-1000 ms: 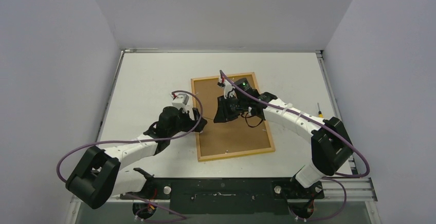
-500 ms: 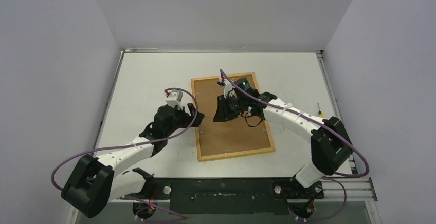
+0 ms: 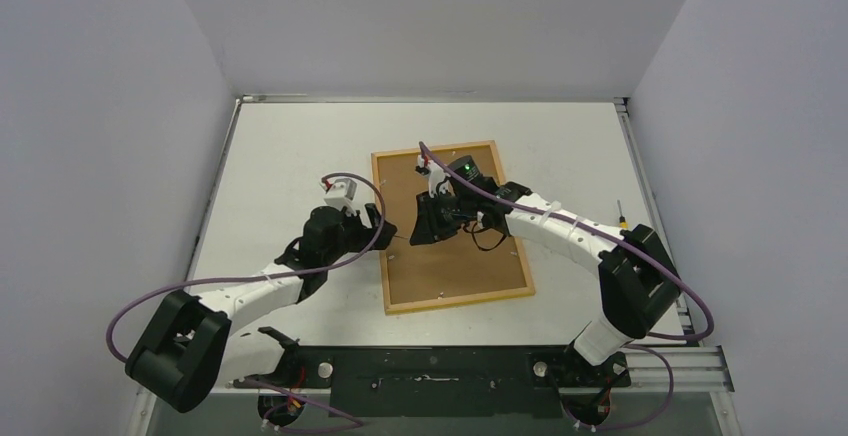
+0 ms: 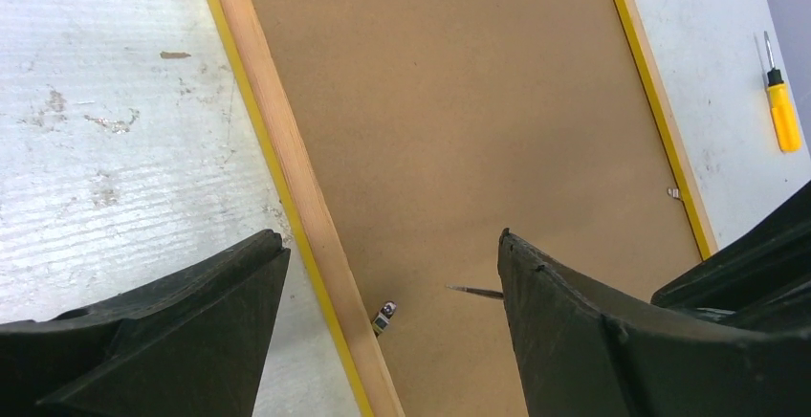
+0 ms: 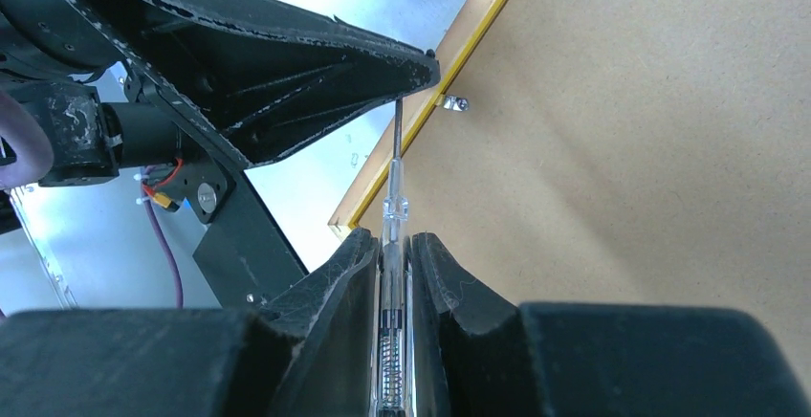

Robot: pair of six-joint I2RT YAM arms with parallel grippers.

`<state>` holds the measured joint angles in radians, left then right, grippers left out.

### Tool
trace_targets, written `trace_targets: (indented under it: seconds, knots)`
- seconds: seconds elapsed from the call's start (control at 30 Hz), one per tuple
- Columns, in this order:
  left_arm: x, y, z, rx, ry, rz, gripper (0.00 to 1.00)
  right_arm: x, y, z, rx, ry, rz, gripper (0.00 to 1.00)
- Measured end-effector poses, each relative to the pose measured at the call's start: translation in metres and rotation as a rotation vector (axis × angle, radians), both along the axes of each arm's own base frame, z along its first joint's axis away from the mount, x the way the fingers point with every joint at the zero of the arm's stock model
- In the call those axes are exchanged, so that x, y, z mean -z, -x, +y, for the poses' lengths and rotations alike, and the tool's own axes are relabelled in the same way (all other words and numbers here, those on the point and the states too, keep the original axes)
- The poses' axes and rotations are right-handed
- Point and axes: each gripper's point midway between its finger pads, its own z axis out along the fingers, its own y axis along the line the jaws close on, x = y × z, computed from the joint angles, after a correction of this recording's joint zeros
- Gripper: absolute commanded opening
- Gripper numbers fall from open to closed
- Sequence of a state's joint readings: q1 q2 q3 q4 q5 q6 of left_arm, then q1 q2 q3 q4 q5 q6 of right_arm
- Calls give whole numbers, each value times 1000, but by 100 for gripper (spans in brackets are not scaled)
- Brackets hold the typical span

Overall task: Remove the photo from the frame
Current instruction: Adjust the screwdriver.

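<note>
The frame lies face down, brown backing up, with its yellow border and wood rim along the edges; it also shows in the left wrist view and the right wrist view. The photo is hidden under the backing. My left gripper is open and empty, straddling the frame's left rim over a small metal tab. My right gripper is shut on a clear-handled screwdriver. Its tip points at the left finger, close to that tab.
A small yellow-handled screwdriver lies on the white table to the right of the frame. More metal tabs sit along the frame's right rim. Both arms meet over the frame's left half.
My left gripper has barely moved. My right gripper has held almost still with the clear screwdriver. The frame has not moved.
</note>
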<state>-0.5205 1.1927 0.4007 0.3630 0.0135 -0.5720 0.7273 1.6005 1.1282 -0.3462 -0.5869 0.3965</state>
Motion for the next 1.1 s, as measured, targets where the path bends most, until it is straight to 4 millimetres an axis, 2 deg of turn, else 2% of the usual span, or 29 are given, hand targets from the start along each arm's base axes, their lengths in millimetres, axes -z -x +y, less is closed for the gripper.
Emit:
trace_targets:
  seconds: [0.27,0.6,1.1]
  knots:
    - [5,3,-5,34,6,21,77,-4,-8,-1,32,-9,-18,5]
    - [3,3,-23,117,48,24,76,-14,-33,-3,117,-58,-40,5]
    - [-4,8,-36,197,92,10,76,-12,-41,-4,164,-77,-36,5]
